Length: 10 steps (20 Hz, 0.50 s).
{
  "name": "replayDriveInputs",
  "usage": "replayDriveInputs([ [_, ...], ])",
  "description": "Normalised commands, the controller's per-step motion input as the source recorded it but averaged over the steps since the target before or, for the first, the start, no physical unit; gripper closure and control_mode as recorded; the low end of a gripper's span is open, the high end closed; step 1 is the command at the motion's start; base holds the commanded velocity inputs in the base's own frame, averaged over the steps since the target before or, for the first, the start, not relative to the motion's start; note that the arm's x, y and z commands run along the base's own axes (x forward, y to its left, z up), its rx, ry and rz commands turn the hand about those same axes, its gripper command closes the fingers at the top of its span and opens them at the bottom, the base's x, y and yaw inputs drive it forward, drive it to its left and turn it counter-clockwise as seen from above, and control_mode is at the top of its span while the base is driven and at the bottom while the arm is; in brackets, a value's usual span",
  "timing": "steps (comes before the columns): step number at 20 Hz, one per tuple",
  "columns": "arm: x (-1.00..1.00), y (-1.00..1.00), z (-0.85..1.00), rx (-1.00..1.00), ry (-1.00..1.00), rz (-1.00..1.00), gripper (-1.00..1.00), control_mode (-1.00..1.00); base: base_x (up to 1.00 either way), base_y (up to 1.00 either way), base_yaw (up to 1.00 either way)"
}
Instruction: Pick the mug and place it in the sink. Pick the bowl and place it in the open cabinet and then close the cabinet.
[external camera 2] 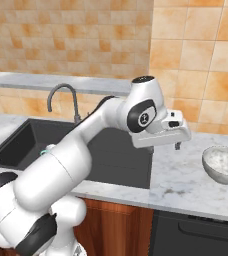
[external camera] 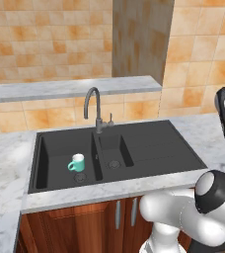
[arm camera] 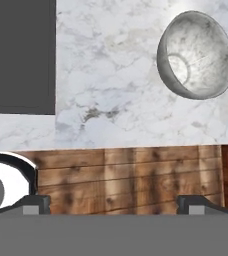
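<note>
The mug point(external camera: 77, 162) stands upright in the left basin of the sink point(external camera: 149, 148), so that part looks done and the bowl is the step in hand. The gripper point(external camera 2: 164, 146) hangs over the marble bench point(external camera 2: 186, 182) with its 2 fingers spread wide and nothing between them. Further right, the bowl point(external camera 2: 224, 164) sits on the bench, apart from the gripper. To lift it well, centre over the near rim, come straight down, 1 finger inside, 1 outside, then close.
</note>
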Motion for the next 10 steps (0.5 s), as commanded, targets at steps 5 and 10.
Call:
replayDriveInputs([
  [5,0.00,-0.24,-0.07,0.00,0.00,0.03,-1.00,-1.00,0.00,0.00,0.00],
  [10,0.03,-0.49,-0.02,0.00,0.02,0.03,-1.00,-1.00,0.00,0.00,0.00],
])
